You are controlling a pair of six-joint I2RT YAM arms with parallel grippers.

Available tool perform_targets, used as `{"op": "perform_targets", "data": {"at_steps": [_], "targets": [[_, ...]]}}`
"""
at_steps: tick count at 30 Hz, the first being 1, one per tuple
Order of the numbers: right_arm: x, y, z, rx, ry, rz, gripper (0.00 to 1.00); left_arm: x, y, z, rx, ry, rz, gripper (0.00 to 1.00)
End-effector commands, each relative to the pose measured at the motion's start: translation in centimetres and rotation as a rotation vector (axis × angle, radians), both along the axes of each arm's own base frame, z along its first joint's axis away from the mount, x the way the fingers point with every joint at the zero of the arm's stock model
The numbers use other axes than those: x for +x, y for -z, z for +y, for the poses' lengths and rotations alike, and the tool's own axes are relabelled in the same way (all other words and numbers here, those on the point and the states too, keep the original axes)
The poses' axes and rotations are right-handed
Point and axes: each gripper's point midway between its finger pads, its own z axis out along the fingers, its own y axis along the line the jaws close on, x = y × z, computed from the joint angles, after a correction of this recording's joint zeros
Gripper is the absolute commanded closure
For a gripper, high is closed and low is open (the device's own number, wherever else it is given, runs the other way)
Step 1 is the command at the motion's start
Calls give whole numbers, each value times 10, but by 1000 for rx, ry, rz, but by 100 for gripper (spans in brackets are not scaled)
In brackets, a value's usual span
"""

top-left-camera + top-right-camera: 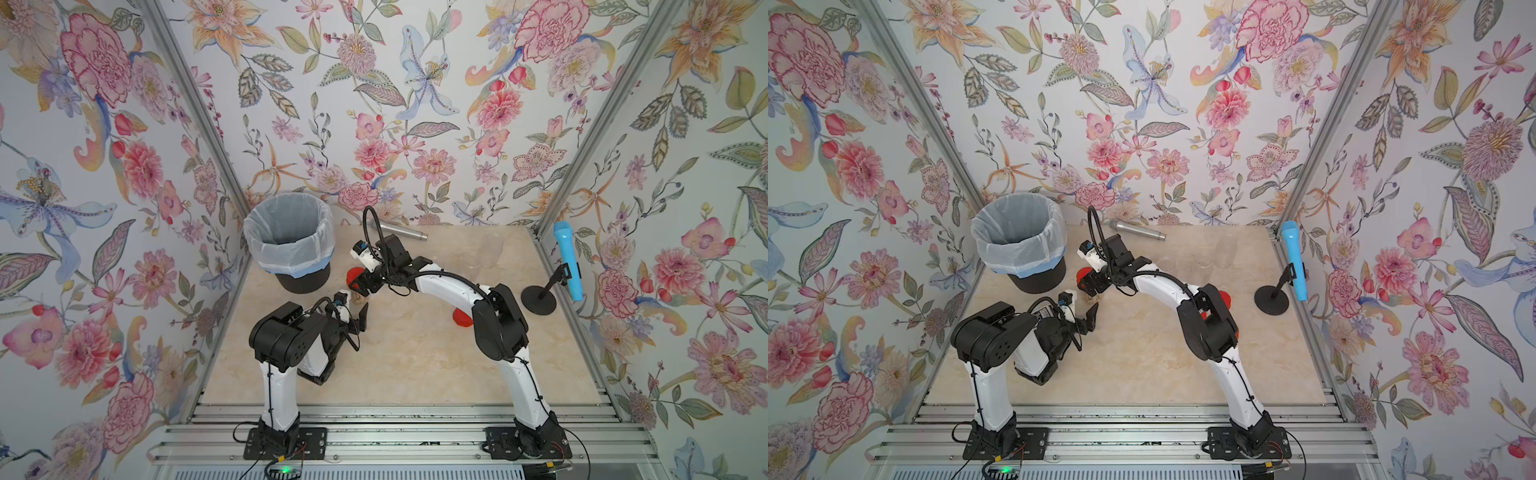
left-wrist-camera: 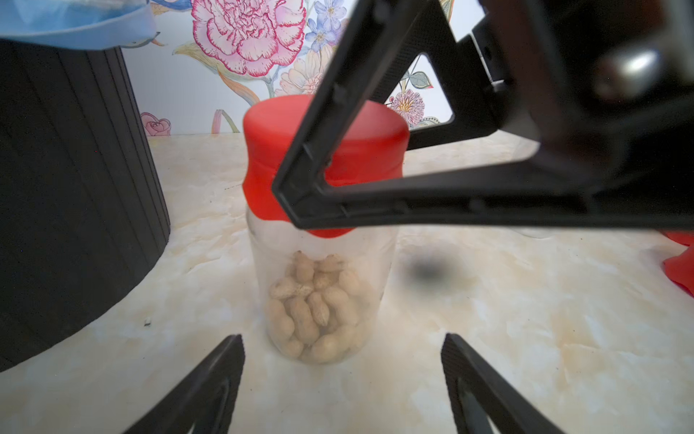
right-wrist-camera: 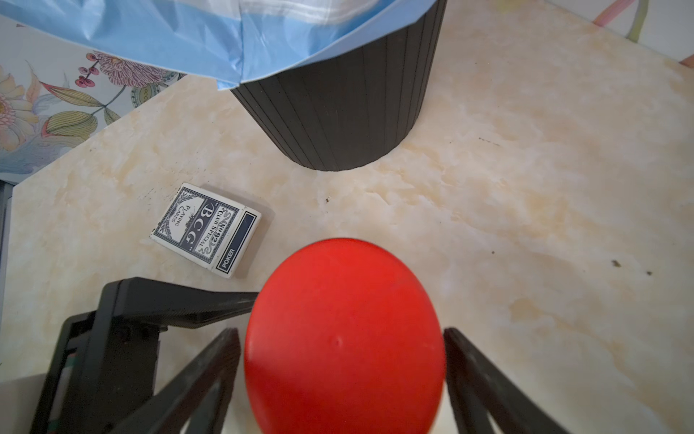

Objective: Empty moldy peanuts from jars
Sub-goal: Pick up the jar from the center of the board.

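Left wrist view: the jar (image 2: pixel 375 248) stands upright mid-frame on the tabletop (image 2: pixel 525 319), peanuts (image 2: pixel 315 308) inside, lid (image 2: pixel 270 150) on, dead ahead of the wide-open left tool (image 2: pixel 341 336). Right tool (image 3: pixel 341 330) straddles the lid from above; open, not gripping.

jar (image 2: pixel 375 263): clear smooth plastic, slightly hazy. lid (image 3: pixel 343 338): red plastic, smooth, satin. peanuts (image 2: pixel 311 312): matt tan shells, rough. bin (image 3: pixel 338 112): matt black, fine vertical ribs. liner (image 1: pixel 286 249): thin translucent film, blue hem. table (image 1: pixel 415 365): cream marble-look, low sheen. card box (image 3: pixel 206 229): printed cardboard. mic (image 1: pixel 401 231): silvery metal.
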Motion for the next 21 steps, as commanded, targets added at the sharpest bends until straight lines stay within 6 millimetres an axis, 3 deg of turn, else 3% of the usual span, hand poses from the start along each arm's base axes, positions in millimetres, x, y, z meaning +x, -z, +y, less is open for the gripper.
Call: {"op": "perform_targets", "data": {"at_steps": [1, 8, 11, 16, 21], "targets": [[6, -3, 9, 16, 11, -14, 14, 1, -14, 3, -58, -7, -54, 15], [10, 6, 17, 23, 18, 6, 20, 0, -14, 5, -56, -6, -55, 14], [9, 8, 16, 24, 14, 15, 28, 0, -14, 5, -56, -6, -55, 14], [7, 6, 10, 41, 13, 53, 51, 0, -17, 1, -47, 19, -64, 14], [6, -10, -2, 93, 40, 121, 60, -4, -31, -9, -54, 83, -95, 13]]}}
